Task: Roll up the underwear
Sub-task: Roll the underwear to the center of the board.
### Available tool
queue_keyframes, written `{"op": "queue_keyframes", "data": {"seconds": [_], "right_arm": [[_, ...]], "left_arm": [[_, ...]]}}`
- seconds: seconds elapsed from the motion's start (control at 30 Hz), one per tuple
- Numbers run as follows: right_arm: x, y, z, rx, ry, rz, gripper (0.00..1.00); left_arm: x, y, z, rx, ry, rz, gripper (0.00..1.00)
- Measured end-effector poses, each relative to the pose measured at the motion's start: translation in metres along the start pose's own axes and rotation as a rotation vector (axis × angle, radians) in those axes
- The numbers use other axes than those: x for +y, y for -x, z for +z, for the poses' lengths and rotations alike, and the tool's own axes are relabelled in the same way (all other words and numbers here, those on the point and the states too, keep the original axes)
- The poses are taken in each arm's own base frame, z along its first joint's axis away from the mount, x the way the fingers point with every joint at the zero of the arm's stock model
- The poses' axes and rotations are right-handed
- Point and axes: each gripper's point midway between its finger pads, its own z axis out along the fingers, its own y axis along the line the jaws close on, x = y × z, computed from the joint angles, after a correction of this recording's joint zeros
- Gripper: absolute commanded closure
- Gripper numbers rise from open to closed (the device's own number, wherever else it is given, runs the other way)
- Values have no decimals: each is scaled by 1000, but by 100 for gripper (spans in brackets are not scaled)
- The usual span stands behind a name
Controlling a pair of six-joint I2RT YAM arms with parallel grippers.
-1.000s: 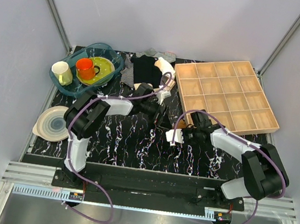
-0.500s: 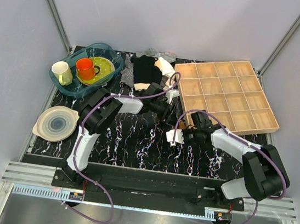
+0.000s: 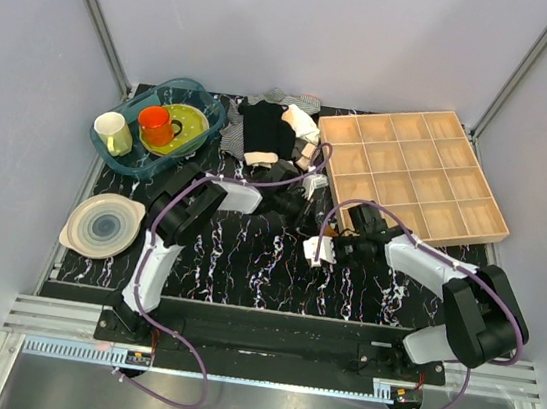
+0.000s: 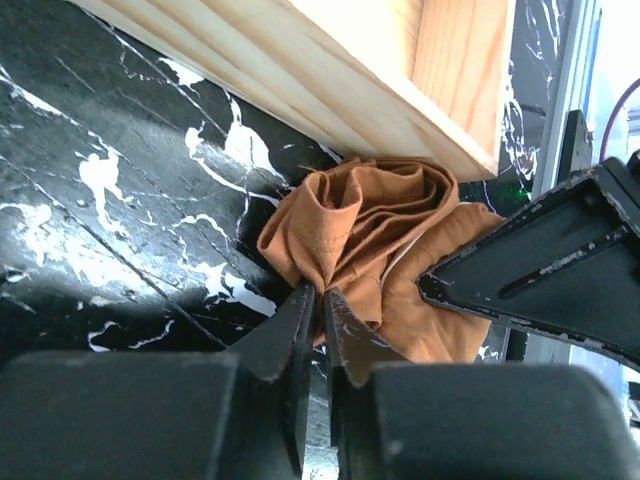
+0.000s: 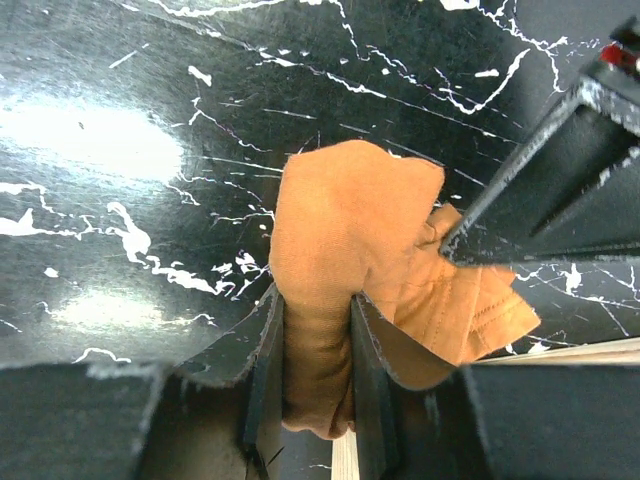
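The underwear point(image 4: 370, 220) is a crumpled rust-brown bundle on the black marbled table, lying against the near corner of the wooden tray point(image 4: 330, 70). My left gripper point(image 4: 322, 295) is shut on a raised fold at the bundle's near edge, its jaws almost touching. My right gripper point(image 5: 312, 310) is shut on a thick rolled part of the underwear point(image 5: 350, 220), with fabric filling the gap between its jaws. One of the right gripper's fingers point(image 4: 530, 270) presses on the bundle from the other side. In the top view both wrists meet at the tray's near left corner and cover the garment.
The compartmented wooden tray point(image 3: 414, 173) lies at the back right. A black garment with a beige band point(image 3: 263, 128) and a striped cloth point(image 3: 230, 136) lie at the back middle. A blue basin point(image 3: 126, 160) with cups and a plate stands at the back left, and a grey plate point(image 3: 101, 224) lies at the left edge.
My left arm has reached to the right towards the tray corner, and its gripper has gone from open to shut on the fabric. The right arm has kept still with its hold.
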Motion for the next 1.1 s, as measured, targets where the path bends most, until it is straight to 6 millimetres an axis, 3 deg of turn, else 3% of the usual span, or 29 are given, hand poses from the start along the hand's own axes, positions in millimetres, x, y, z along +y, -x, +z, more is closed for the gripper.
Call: {"op": "queue_keyframes", "data": {"seconds": [0.3,0.4,0.43,0.67,0.87,1.03,1.1], "right_arm": [[3,13,4,-55,114,72,76],[-1,19,8,-72,183,121,76],[-1,21,10,-77,214,142,76],[-1,27,15,-82,370,264,76],[5,30,16,-88,453,346,75],[9,33,17,-91,519,439,74],[8,33,17,-95,534,478,73]], "left_arm": [[2,-31,-38,-60,15,-67,92],[4,-35,-45,-74,21,-80,88],[4,-36,-47,-80,23,-85,79],[7,-36,-70,-156,74,-102,45],[5,-35,-101,-271,164,-46,44],[-20,-43,-120,-364,159,111,39],[-32,-51,-122,-382,146,186,31]]}}
